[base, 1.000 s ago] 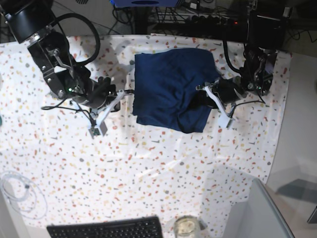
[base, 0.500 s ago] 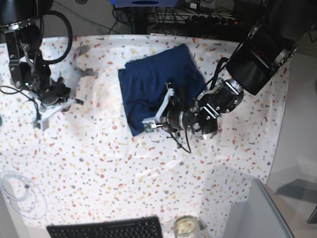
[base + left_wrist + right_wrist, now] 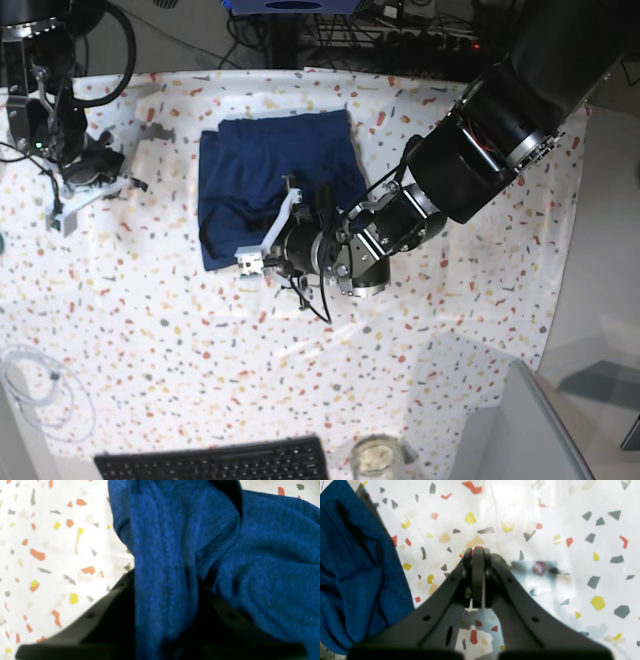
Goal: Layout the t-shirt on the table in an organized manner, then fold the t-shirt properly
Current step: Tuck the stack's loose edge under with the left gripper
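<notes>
The table [image 3: 150, 330] is the widest thing under me, draped in a white cloth flecked with red, orange, yellow and grey chips; the cloth lies in soft creases. On its far middle part lies the t-shirt [image 3: 262, 175], a dark navy bundle of soft, wrinkly fabric folded into a rough rectangle. My left arm reaches low across the cloth to the shirt's near edge. My left claw [image 3: 268, 238] pinches a thick fold of that fabric: from the left wrist the blue knit [image 3: 165, 580] runs straight down between my dark jaws. My right claw [image 3: 477, 555] is pressed together on nothing, its tips meeting over bare cloth, with the shirt's edge off to one side. A black keyboard [image 3: 215, 462] sits at the near edge, a clear round jar [image 3: 378, 458] beside it.
</notes>
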`<state>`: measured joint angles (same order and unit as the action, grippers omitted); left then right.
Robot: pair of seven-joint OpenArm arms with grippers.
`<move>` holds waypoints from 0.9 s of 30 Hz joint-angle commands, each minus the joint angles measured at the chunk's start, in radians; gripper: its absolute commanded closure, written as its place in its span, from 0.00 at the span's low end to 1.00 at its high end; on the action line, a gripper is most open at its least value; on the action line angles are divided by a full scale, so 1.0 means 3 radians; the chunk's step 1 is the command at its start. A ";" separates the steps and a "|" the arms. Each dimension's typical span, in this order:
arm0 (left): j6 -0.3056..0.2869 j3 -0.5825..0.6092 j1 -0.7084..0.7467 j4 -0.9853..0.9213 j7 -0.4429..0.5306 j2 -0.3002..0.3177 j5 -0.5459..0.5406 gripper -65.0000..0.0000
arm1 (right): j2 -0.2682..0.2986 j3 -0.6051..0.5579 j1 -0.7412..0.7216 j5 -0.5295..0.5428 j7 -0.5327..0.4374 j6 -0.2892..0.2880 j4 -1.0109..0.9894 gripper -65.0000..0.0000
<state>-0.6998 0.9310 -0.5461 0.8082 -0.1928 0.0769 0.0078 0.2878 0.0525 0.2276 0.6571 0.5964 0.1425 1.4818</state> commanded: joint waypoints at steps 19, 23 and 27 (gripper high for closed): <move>0.0006 0.0495 -0.0300 0.0490 -0.0342 -0.0008 -0.0059 0.23 | 0.0040 -0.0039 -0.0025 0.0017 -0.0042 -0.0007 0.0055 1.00; 0.0006 0.0495 -0.0428 0.0720 -0.0541 -0.0013 -0.0064 0.00 | 0.0035 -0.0039 -0.0025 0.0017 -0.0032 -0.0007 0.0055 1.00; 0.0006 0.0495 -0.0545 0.1078 -0.0761 0.0023 -0.0095 0.00 | 0.0035 -0.0039 0.0021 0.0017 -0.0032 -0.0007 0.0060 1.00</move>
<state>-0.7048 1.0878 -0.6788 1.1137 -0.4343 0.0898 -0.0109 0.2859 0.0353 0.2340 0.6575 0.5983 0.1425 1.4826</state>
